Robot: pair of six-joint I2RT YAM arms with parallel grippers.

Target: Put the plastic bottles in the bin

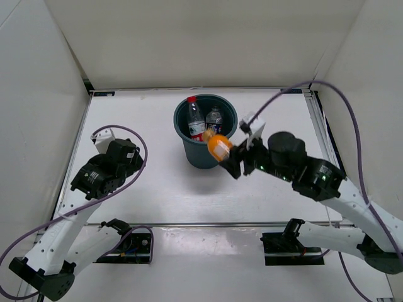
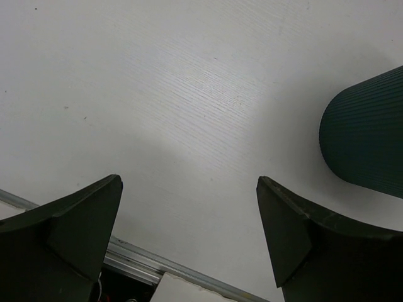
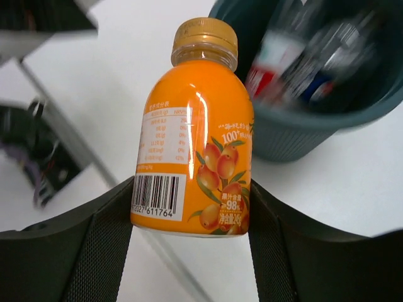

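Short orange bottle (image 3: 195,126), gold cap (image 3: 205,38), fruit label (image 3: 223,179) w/ barcode (image 3: 155,192)

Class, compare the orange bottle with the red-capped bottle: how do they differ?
The orange bottle is orange with a gold cap; the red-capped bottle is clear. The orange bottle sits in the right gripper, outside the bin; the red-capped bottle rests inside it. The orange bottle looks stouter, the red-capped bottle slimmer. Both are capped.

The top camera looks steeply down on the whole tabletop (image 1: 145,195); both close-up wrist cameras also catch the bin (image 1: 196,156).
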